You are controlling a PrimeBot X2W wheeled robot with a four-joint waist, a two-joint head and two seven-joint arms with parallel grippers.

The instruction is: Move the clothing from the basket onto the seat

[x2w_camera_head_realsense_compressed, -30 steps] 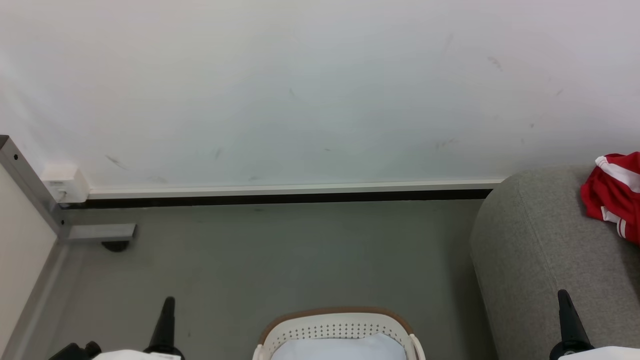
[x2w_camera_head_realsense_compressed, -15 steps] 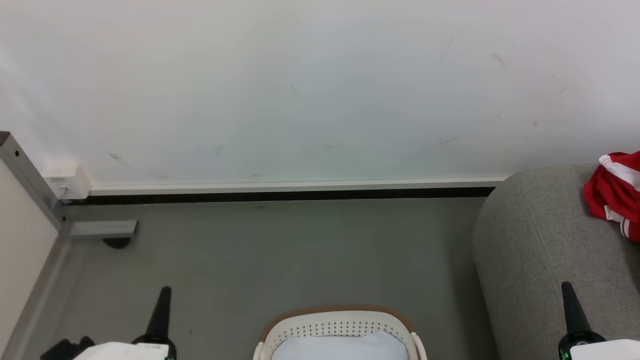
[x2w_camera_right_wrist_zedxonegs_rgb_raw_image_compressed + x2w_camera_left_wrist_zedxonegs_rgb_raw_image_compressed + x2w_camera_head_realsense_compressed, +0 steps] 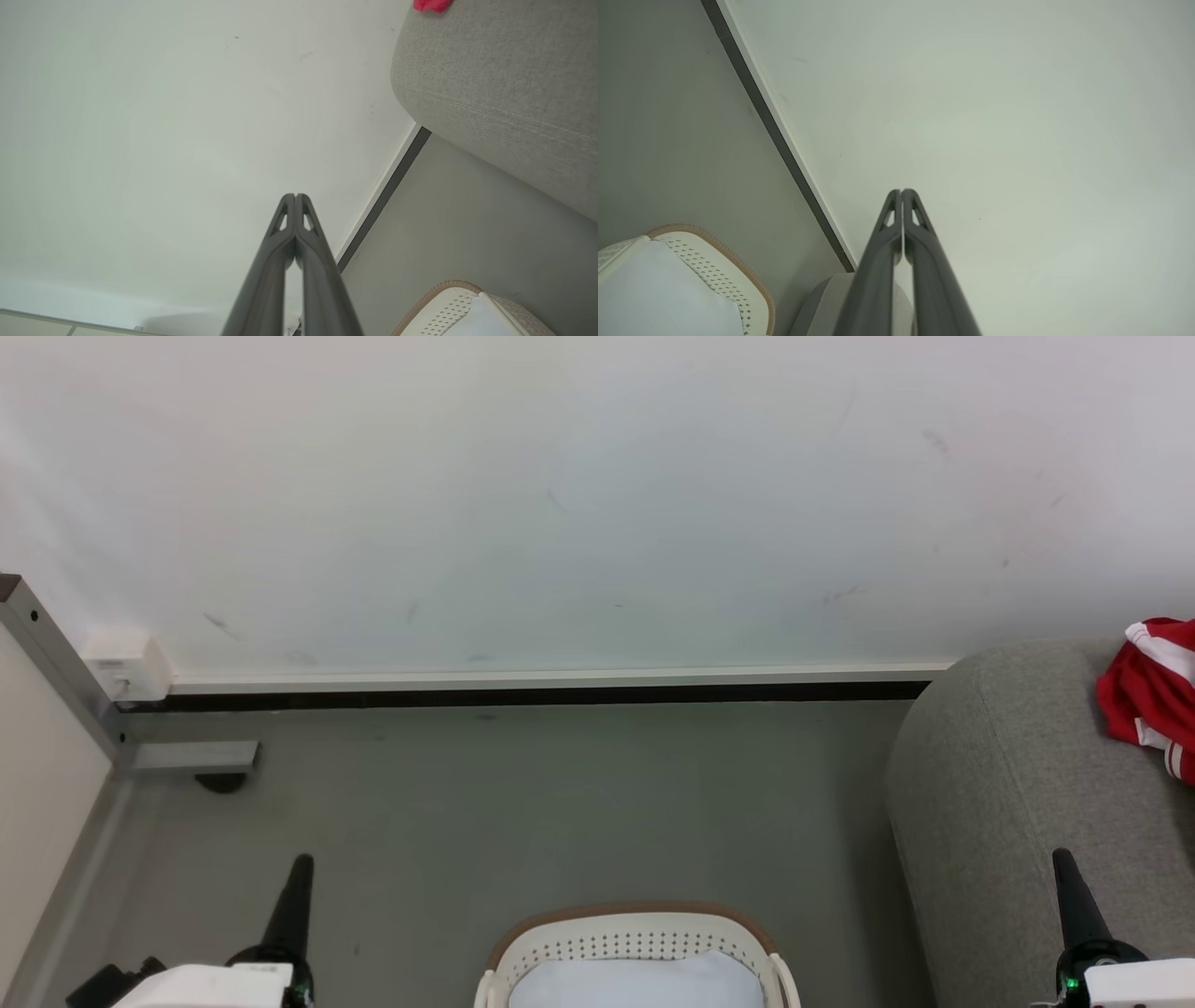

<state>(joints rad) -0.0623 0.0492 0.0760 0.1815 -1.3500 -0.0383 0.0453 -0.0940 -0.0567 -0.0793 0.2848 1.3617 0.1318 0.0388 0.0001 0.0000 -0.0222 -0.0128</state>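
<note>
The red sports garment (image 3: 1153,695) lies on the grey sofa (image 3: 1008,784) at far right. The near laundry basket (image 3: 635,943) holds a pale liner sheet (image 3: 635,985). Left pincer (image 3: 901,193) and right pincer (image 3: 295,196) are pressed together, empty. The transfer looks done; next, check the basket's hidden part.

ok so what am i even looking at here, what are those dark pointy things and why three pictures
This is a wheeled robot with two arms. The wide picture comes from a camera on its head. The dark spikes at its bottom corners are the left gripper and right gripper, each two fingers shut together, holding nothing. The other two pictures come from a camera on each wrist, looking along those fingers. On the floor stands a cream basket with a pale liner sheet in it. Red clothing lies on the grey seat.
</note>
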